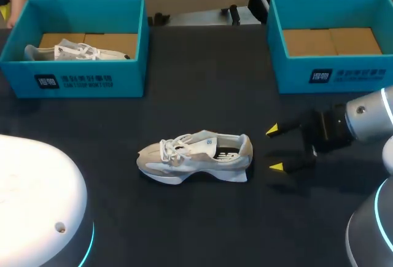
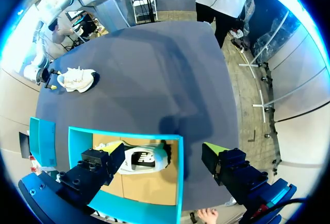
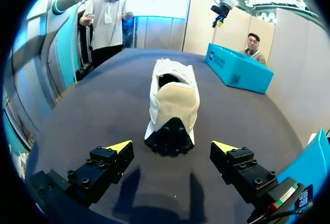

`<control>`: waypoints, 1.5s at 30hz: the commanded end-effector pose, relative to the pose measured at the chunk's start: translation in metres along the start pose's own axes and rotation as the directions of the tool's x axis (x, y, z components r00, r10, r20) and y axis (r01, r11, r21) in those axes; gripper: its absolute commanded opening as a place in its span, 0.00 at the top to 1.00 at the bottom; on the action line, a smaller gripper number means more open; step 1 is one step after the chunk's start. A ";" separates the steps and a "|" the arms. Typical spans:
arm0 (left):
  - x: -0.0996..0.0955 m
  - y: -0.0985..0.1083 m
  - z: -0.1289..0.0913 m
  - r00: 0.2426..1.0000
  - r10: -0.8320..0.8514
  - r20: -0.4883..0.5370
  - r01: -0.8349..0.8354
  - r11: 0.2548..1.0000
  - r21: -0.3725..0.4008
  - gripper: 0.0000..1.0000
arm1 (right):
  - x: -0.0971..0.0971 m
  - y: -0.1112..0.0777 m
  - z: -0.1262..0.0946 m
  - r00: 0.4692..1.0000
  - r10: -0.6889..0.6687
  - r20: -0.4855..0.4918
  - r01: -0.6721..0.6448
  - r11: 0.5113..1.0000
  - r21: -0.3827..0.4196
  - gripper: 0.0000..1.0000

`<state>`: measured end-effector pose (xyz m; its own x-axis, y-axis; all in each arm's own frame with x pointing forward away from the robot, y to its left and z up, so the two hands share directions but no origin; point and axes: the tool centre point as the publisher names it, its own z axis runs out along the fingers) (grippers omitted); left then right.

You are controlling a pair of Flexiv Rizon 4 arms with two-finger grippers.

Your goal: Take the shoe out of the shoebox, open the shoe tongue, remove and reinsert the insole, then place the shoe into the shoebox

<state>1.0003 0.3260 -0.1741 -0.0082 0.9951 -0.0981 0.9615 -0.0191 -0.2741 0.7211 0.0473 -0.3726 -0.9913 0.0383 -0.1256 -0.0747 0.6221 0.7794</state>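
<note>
— Start at the grippers. State of each?

— Item one, right gripper (image 1: pixel 274 149): fingers spread, nothing in them. It sits low over the table (image 1: pixel 202 95), with its tips aimed at the heel of the loose shoe (image 1: pixel 196 155), just beside it and not touching. Item two, left gripper (image 2: pixel 162 149): likewise spread and bare, hanging above the left box (image 2: pixel 129 133).

— Shoes, how many?

— Two. The loose shoe lies mid-table, its toe toward the left arm's side and its heel toward the right gripper, well apart from both boxes. The boxed shoe (image 1: pixel 73 51) sits inside the left box, under the left gripper.

— Boxes?

— Two, both blue, along the table's far edge. The right box (image 1: pixel 288 77) shows only its cardboard floor.

— Insoles?

— Two that I can make out, dark with a white print, one lying inside each shoe.

— So how far along is the job?

— Taking out: done, I judge, since one shoe is on the table. Tongue and insole: I cannot tell whether they have been worked, though the insole is in place. Return to a box: not yet done. The right gripper looks best placed for whichever step comes next.
</note>
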 end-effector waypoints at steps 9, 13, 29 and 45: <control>0.000 -0.001 0.000 1.000 0.001 -0.002 -0.001 1.000 -0.002 0.00 | 0.000 -0.005 0.021 0.998 0.019 0.066 -0.018 1.000 -0.014 0.00; 0.000 -0.001 0.000 1.000 0.001 -0.002 -0.001 1.000 -0.002 0.00 | 0.002 -0.002 0.028 0.996 0.035 0.077 -0.034 0.999 -0.023 0.00; 0.000 -0.001 0.000 1.000 0.001 -0.002 -0.001 1.000 -0.002 0.00 | -0.004 0.010 0.048 0.988 0.124 0.093 -0.121 0.992 -0.044 0.00; 0.000 -0.001 0.000 1.000 0.001 -0.002 -0.001 1.000 -0.002 0.00 | 0.001 0.020 0.076 0.988 0.143 0.060 -0.137 0.986 -0.095 0.00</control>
<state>1.0003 0.3260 -0.1741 -0.0081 0.9951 -0.0981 0.9615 -0.0191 -0.2741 0.7241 0.1117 -0.3992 -0.9840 0.1720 -0.0471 0.0532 0.5354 0.8429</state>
